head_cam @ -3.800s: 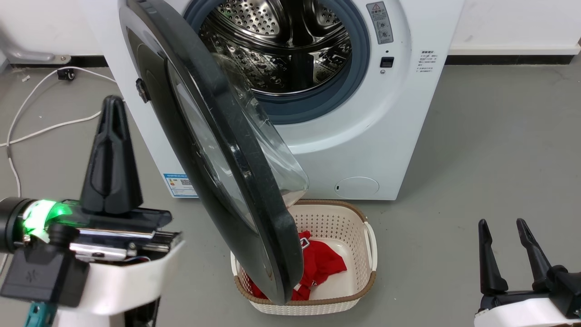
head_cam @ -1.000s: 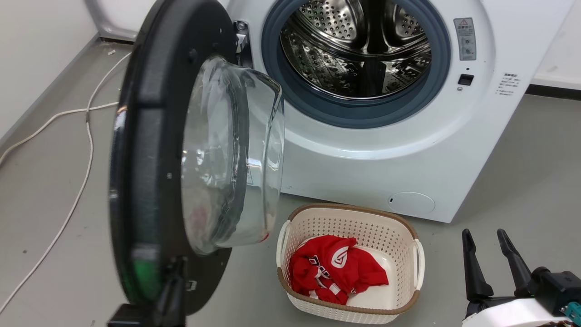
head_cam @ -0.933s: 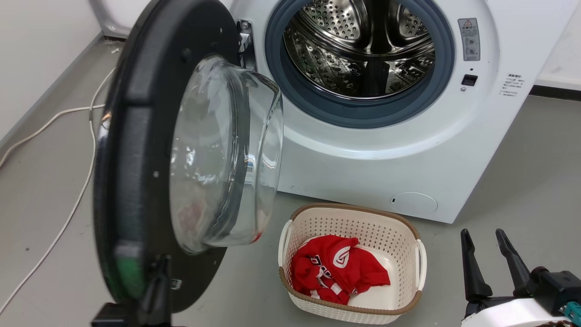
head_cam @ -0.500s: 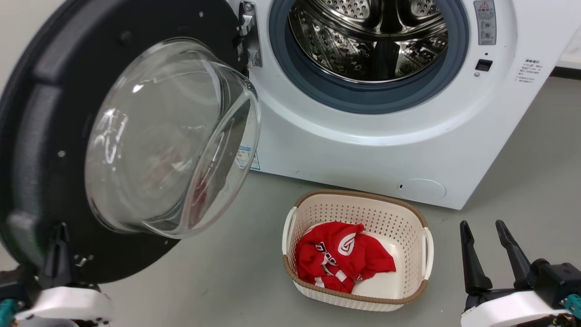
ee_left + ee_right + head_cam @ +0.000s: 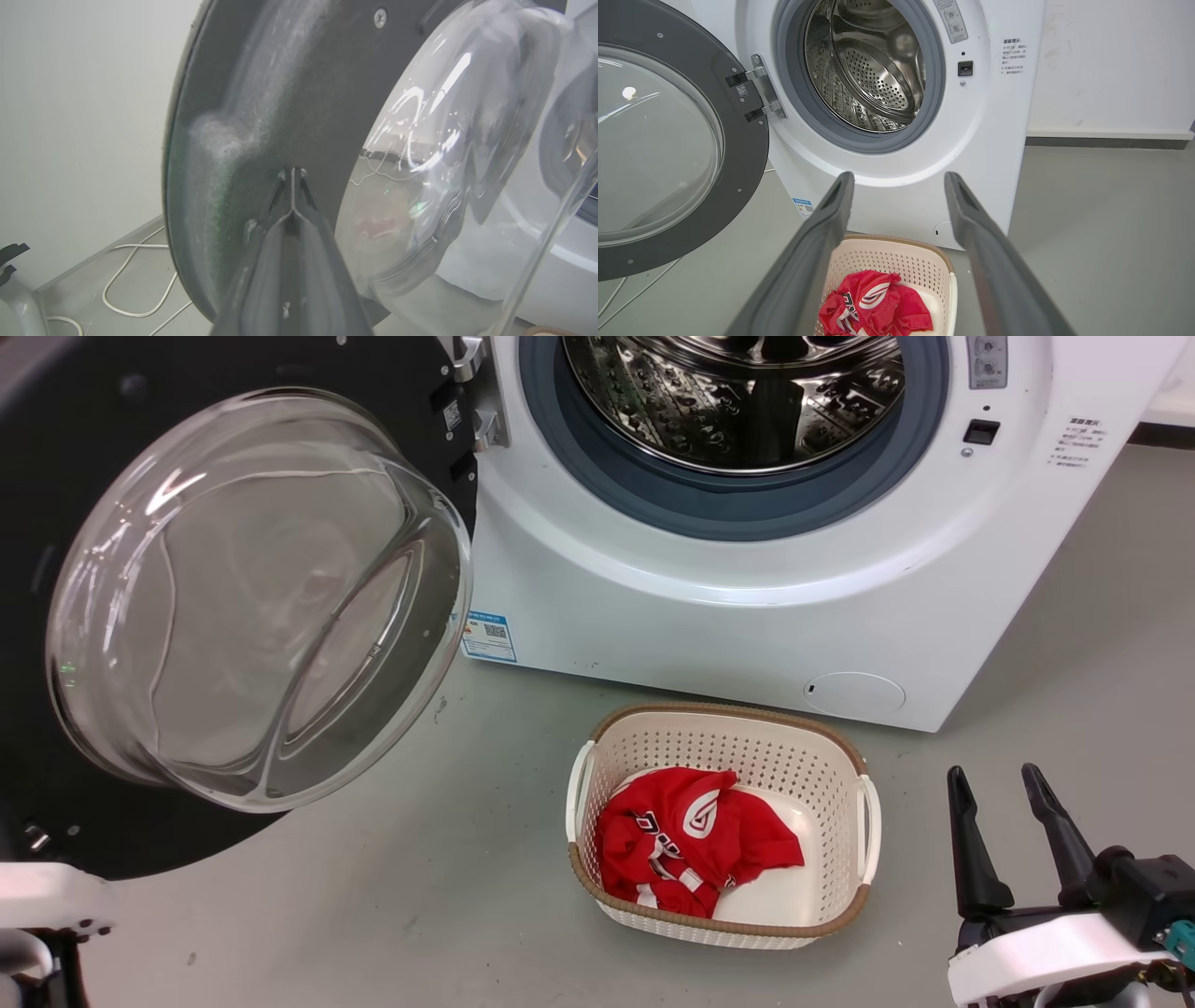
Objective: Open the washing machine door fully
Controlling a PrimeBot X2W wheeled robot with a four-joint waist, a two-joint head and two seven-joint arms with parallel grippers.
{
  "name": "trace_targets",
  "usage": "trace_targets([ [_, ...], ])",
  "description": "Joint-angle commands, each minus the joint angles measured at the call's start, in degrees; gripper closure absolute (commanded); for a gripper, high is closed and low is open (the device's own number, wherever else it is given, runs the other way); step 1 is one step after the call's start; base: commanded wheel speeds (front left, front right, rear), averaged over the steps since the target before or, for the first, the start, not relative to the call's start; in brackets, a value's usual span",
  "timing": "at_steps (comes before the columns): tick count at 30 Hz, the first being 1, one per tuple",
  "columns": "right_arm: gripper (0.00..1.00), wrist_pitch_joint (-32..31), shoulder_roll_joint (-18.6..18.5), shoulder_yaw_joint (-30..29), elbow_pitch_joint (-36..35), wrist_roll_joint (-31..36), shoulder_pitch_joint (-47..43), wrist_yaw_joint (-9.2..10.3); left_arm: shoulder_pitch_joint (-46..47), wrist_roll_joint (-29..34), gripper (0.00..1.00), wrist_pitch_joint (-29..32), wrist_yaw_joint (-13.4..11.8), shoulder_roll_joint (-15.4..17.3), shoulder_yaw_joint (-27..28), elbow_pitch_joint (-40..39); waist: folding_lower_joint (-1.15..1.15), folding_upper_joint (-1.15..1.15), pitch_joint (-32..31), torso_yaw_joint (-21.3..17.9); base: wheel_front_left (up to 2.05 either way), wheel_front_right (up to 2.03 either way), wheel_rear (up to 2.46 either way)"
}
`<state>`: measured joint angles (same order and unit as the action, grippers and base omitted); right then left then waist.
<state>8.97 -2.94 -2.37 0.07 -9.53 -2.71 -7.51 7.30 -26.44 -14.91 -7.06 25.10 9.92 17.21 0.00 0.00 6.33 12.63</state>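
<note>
Likely heavy and stiff, the glossy-black round washing machine door (image 5: 56, 831) (glass bowl (image 5: 252, 597) fragile) stood wide open left of the big white washing machine (image 5: 709, 616); the closed, empty left tool (image 5: 292, 179) met its matte rim (image 5: 261, 116), the safest pushing place; the right tool (image 5: 992, 779) gaped empty.

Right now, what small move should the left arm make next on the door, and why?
Probably a short, gentle push outward with the left gripper. It is shut, tips at the door's black inner rim, and the door stands wide open at its hinge, glass bowl facing the room; a nudge should settle it against its stop.
</note>
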Motion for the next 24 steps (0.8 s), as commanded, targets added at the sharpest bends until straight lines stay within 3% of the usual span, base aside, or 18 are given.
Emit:
trace_targets([
  [1, 0.00, 0.0, 0.1, 0.1, 0.1, -0.3, 0.5, 0.03, 1.0, 0.4, 1.00, -0.4, 0.2, 0.7, 0.9, 0.7, 0.00, 0.00, 0.1, -0.2, 0.00, 0.00, 0.00],
  [8, 0.00, 0.4, 0.1, 0.5, 0.9, 0.0, 0.7, 0.04, 0.7, 3.6, 1.00, -0.4, 1.9, -1.7, 2.2, 1.1, 0.00, 0.00, -0.8, -1.1, 0.00, 0.00, 0.00],
  [17, 0.00, 0.8, 0.1, 0.7, 2.4, -0.1, -1.2, 0.04, -7.9, 8.4, 1.00, -0.3, 2.8, -7.8, 1.6, -7.3, 0.00, 0.00, -4.7, -1.6, 0.00, 0.00, 0.00],
  [18, 0.00, 0.8, 0.1, 0.6, 2.3, -0.1, -1.3, 0.04, -8.9, 8.9, 0.84, -0.3, 2.8, -8.7, 1.1, -8.5, 0.00, 0.00, -5.0, -1.7, 0.00, 0.00, 0.00],
  [21, 0.00, 0.6, 0.1, 0.7, 2.2, 0.4, -2.0, 0.04, -11.9, 10.4, 0.00, -0.3, 2.5, -11.1, -0.3, -12.0, 0.00, 0.00, -5.7, -1.8, 0.00, 0.00, 0.00],
  [24, 0.00, 0.1, 0.1, 0.5, 2.0, 1.0, -2.4, 0.03, -13.4, 11.6, 0.00, -0.3, 3.0, -13.4, -2.0, -15.1, 0.00, 0.00, -6.0, -1.8, 0.00, 0.00, 0.00],
])
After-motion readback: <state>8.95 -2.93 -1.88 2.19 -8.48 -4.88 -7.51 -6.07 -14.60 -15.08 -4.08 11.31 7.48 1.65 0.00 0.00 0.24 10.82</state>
